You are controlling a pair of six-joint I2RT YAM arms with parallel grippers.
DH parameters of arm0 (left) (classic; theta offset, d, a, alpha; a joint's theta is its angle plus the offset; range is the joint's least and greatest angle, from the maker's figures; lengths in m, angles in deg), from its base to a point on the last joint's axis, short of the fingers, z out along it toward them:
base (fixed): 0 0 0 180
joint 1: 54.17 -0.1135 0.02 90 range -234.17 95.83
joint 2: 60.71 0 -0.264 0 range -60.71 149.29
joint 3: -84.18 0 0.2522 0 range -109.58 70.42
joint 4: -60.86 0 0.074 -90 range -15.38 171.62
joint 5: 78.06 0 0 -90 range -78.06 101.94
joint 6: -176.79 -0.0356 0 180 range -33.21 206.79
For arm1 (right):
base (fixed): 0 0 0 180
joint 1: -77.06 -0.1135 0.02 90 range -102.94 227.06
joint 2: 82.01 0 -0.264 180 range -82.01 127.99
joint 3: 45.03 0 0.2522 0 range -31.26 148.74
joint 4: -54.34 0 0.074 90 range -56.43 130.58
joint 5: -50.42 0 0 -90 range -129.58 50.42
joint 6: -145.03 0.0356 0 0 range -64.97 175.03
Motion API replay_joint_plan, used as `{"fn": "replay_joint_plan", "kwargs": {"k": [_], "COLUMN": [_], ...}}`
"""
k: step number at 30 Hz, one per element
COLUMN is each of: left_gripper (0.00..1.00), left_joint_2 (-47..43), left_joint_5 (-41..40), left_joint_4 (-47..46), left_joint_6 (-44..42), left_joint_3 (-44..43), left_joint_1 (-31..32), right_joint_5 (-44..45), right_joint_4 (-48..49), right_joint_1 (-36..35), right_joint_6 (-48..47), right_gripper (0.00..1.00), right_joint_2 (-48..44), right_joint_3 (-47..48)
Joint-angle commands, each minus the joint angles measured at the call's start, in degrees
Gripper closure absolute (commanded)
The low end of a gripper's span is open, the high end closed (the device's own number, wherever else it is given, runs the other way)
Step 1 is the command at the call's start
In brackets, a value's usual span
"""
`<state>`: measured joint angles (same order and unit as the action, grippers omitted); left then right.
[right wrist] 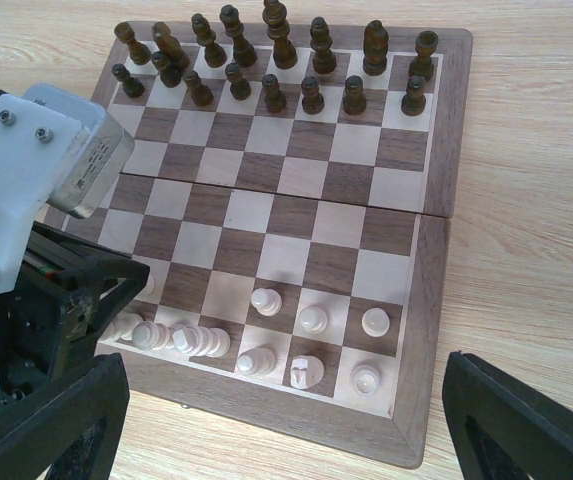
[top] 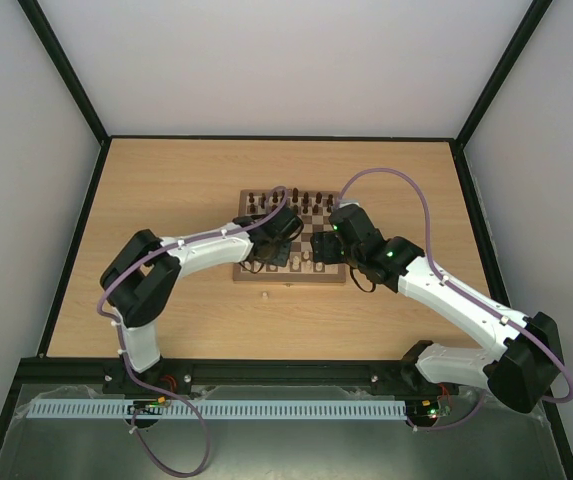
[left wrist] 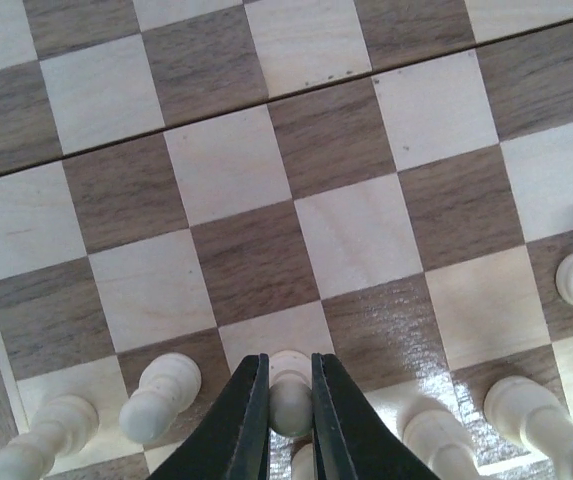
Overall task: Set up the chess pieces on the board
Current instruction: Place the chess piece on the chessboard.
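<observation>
The board [top: 291, 279] lies mid-table, and it shows in the right wrist view [right wrist: 296, 180] too. Dark pieces [right wrist: 276, 70] fill its far two rows. Pale chess pieces [right wrist: 313, 319] stand on the near two rows, and some [right wrist: 181, 338] at the near left lean or lie bunched together. My left gripper [top: 284, 255] is over the board's near rows. In its wrist view it [left wrist: 288, 358] is shut on a pale pawn [left wrist: 290, 400] whose base rests on a cream square. My right gripper [top: 324, 250] is wide open and empty above the near edge [right wrist: 284, 370].
One small pale piece [top: 265, 296] lies on the wooden table just in front of the board. The left arm's wrist housing [right wrist: 36, 190] covers the board's near left corner in the right wrist view. Grey walls enclose the table.
</observation>
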<state>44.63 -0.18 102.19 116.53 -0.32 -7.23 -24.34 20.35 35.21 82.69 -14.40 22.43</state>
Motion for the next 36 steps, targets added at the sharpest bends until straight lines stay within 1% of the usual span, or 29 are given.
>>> {"fn": "replay_joint_plan", "kwargs": {"k": [1, 8, 15, 36], "left_gripper": [0.96, 0.96, 0.96, 0.94], "left_joint_2": [2.15, 3.32, 1.74, 0.65], "left_joint_5": [1.1, 1.11, 0.44, -2.53], "left_joint_4": [0.12, 0.53, 0.6, 4.98], "left_joint_6": [-0.82, -1.09, -0.65, -0.75], "left_joint_3": [-1.7, -2.39, -0.43, -1.84], "left_joint_1": [-0.54, -0.64, -0.62, -0.65], "right_joint_5": [0.49, 0.53, 0.13, -0.08], "right_joint_4": [-0.94, -0.83, -0.87, -0.91], "right_joint_1": [0.23, 0.23, 0.33, 0.25], "right_joint_6": [0.31, 0.29, 0.2, 0.16], "right_gripper": [0.14, 0.13, 0.13, 0.14], "right_joint_2": [0.14, 0.34, 0.9, 0.6], "right_joint_3": [-0.35, -0.4, -0.26, -0.34]}}
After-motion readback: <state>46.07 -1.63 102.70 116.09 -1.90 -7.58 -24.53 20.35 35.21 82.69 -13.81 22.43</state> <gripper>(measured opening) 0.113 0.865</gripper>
